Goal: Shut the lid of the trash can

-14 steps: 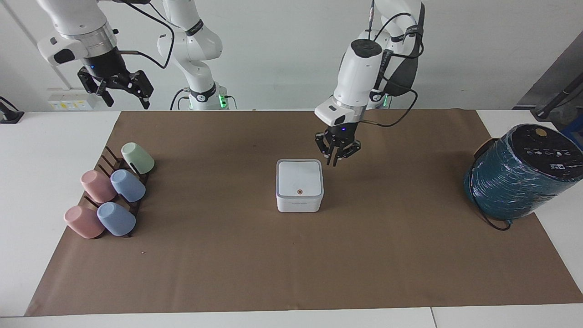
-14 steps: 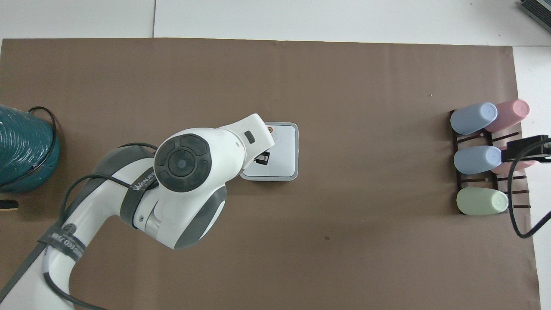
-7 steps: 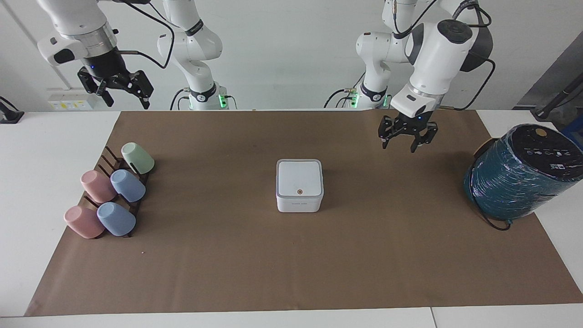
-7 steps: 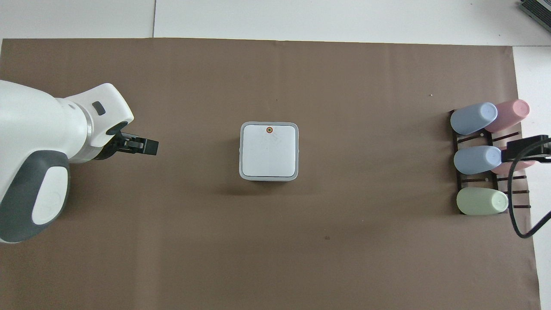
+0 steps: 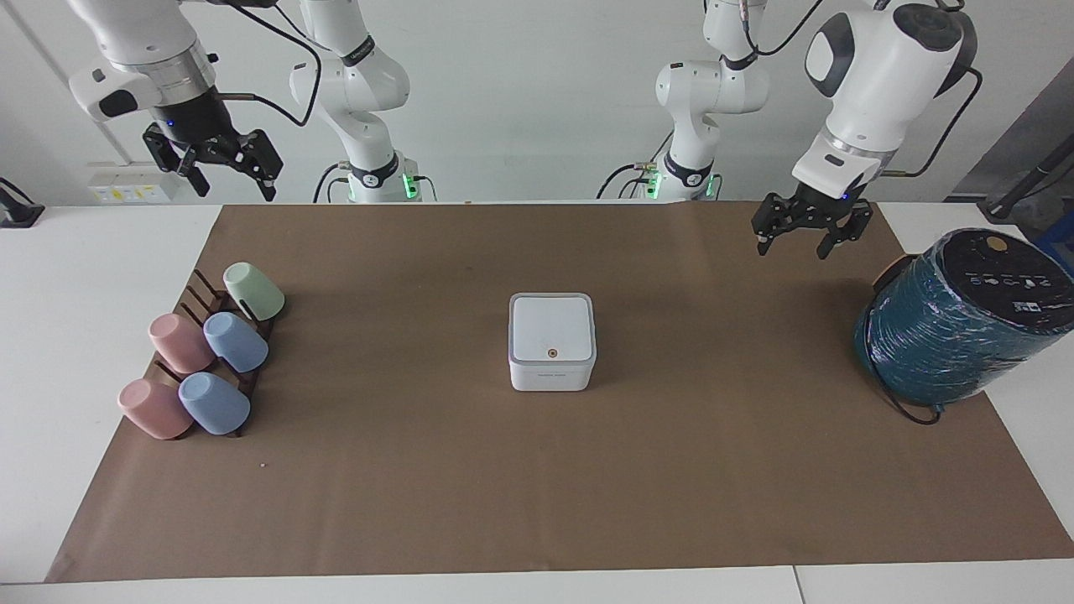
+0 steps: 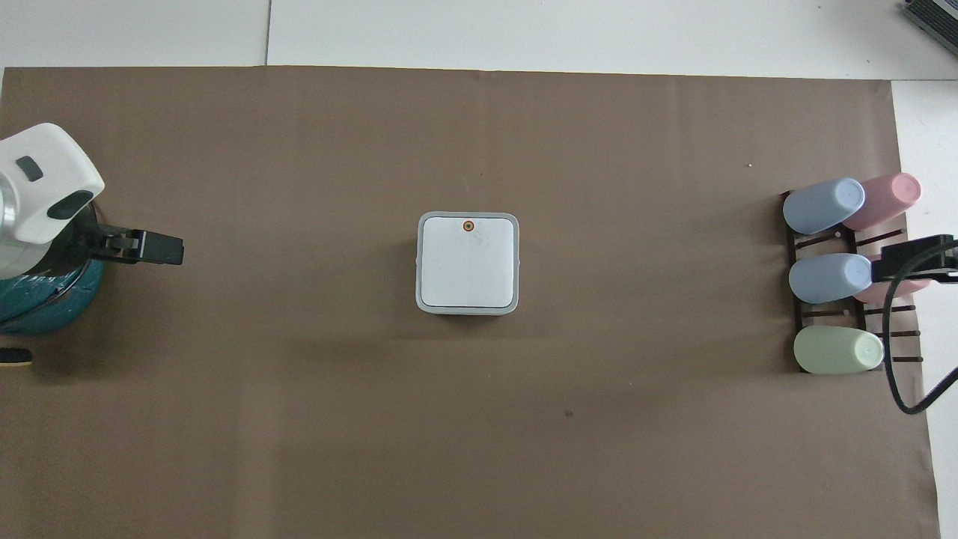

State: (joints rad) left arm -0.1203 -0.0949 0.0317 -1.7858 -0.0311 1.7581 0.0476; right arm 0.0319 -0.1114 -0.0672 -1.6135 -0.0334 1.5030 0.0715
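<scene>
A: Where's the small white cube-shaped plastic trash can (image 5: pixel 552 356)?
B: Mid brown paper mat (image 5: pixel 537 503), standing alone. Its square white hinged lid (image 5: pixel 551 327) with the orange dot lies flat inside the grey rim, so closing looks done

A: Left gripper (image 5: pixel 801 228)?
B: Raised over the mat's edge at the left arm's end, beside the big teal-wrapped cylinder with black top (image 5: pixel 965 315), well apart from the can. Jaws spread apart, nothing held; reads as parked clear of the lid

A: Right gripper (image 5: pixel 225 164)?
B: Up in the air over the table edge at the right arm's end, waiting. Jaws apart, empty

A: Anything in the way?
B: No. 5 pastel cups on the dark wooden rack (image 5: pixel 220 352) sit toward the right arm's end, well apart from the can
</scene>
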